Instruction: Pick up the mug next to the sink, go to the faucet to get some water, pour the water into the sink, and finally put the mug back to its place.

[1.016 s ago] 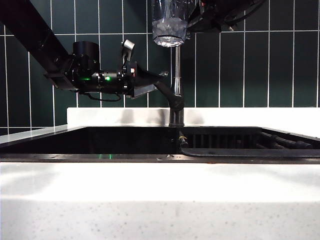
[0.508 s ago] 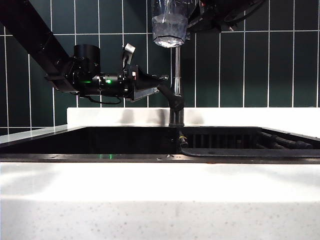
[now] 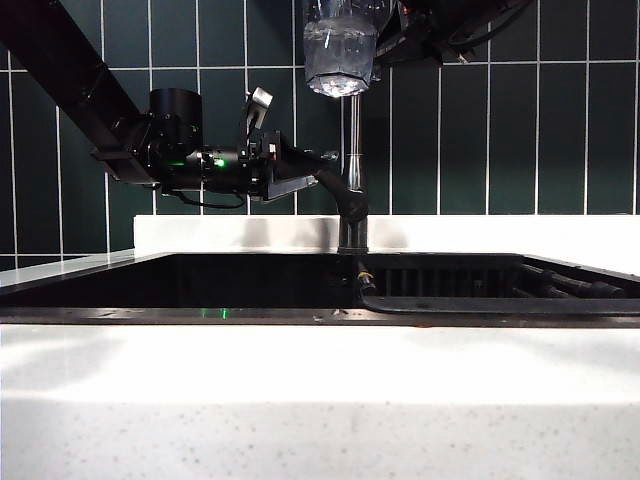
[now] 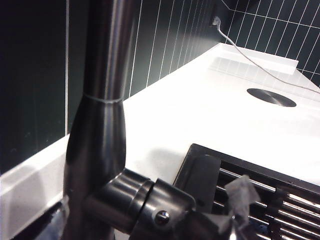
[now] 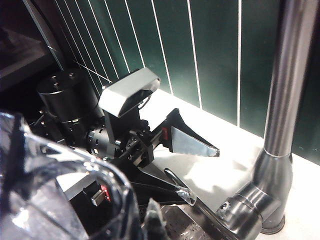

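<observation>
Left pincer [image 3: 322,168] spread apart around the lever of the faucet [image 3: 352,170], right pincer clamped on the mug [image 3: 339,48], held high above the sink [image 3: 200,285], white bench [image 3: 320,400] in front.

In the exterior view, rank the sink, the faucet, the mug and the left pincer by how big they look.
1. sink, spanning the whole width.
2. faucet, tall and slim.
3. left pincer, open around the faucet's lever, and mug, shut in the right pincer and cut off at the top edge: too alike to rank.
</observation>
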### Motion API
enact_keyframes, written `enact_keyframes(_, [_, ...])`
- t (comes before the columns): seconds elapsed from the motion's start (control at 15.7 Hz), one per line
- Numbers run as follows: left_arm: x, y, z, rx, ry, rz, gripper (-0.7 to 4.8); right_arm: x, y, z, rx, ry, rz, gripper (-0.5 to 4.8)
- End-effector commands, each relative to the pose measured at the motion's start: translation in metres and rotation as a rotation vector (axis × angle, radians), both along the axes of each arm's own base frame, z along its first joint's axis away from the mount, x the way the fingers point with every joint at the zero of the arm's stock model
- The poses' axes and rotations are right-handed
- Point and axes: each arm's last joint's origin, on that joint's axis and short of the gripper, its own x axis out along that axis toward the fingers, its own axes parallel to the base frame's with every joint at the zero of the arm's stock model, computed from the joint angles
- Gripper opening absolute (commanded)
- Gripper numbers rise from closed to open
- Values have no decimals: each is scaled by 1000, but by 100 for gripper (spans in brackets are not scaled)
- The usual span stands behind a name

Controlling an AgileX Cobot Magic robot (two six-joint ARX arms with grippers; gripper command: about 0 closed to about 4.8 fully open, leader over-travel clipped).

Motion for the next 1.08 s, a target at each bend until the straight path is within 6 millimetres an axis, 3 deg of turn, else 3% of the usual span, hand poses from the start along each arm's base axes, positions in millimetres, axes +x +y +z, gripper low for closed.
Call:
enact_keyframes(0.06, [-1, -1, 3, 0, -24, 2, 402, -2, 0, 9, 19, -41, 6, -7])
enact_keyframes(0.25, [6, 2, 3, -14, -18, 239, 402, -2, 0, 9, 19, -42, 6, -7])
enact_keyframes(0.64, [11, 5, 4, -24, -20, 454, 398, -2, 0, 9, 19, -43, 6, -7])
enact_keyframes(1.08, [1, 2, 7, -14, -61, 76, 399, -2, 0, 9, 17, -45, 7, -7])
